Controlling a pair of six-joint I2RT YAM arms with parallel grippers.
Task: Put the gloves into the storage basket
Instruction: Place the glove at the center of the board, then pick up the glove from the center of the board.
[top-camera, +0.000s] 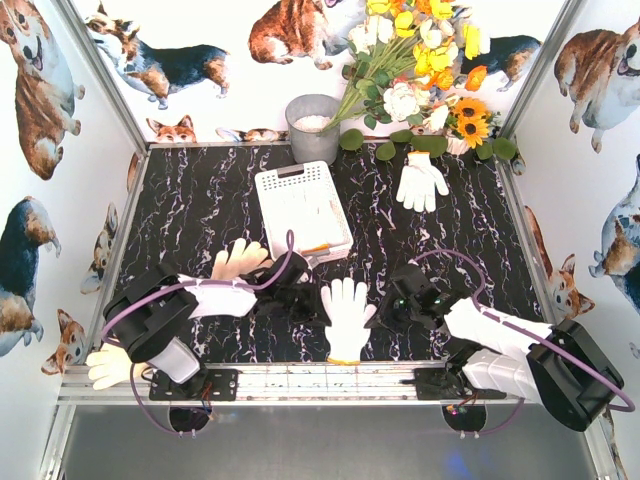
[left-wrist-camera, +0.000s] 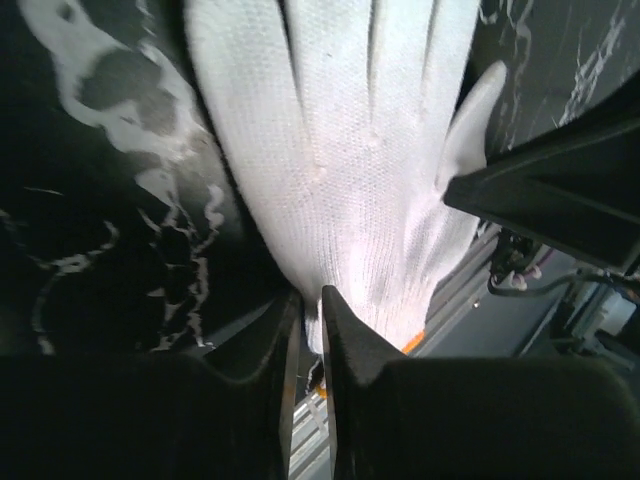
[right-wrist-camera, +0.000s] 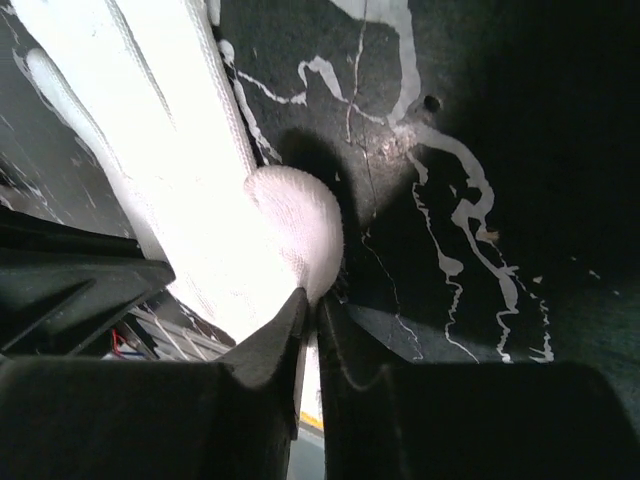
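Note:
A white knit glove (top-camera: 347, 312) with an orange cuff trim lies spread at the table's front middle, fingers pointing away. My left gripper (top-camera: 312, 302) is shut on its left edge near the cuff; in the left wrist view the fingertips (left-wrist-camera: 330, 305) pinch the glove (left-wrist-camera: 350, 150). My right gripper (top-camera: 383, 312) is shut on its right edge by the thumb, and the right wrist view shows the gripper (right-wrist-camera: 312, 305) nipping the glove (right-wrist-camera: 200, 200). The white storage basket (top-camera: 277, 183) stands behind, with white gloves inside. Other gloves lie at the back right (top-camera: 421, 180), by the left arm (top-camera: 238, 258) and at the front left (top-camera: 108, 365).
A round grey bucket (top-camera: 313, 127) stands at the back beside a bunch of artificial flowers (top-camera: 420, 70). A metal rail (top-camera: 300, 382) runs along the front edge. Walls with dog pictures close in both sides.

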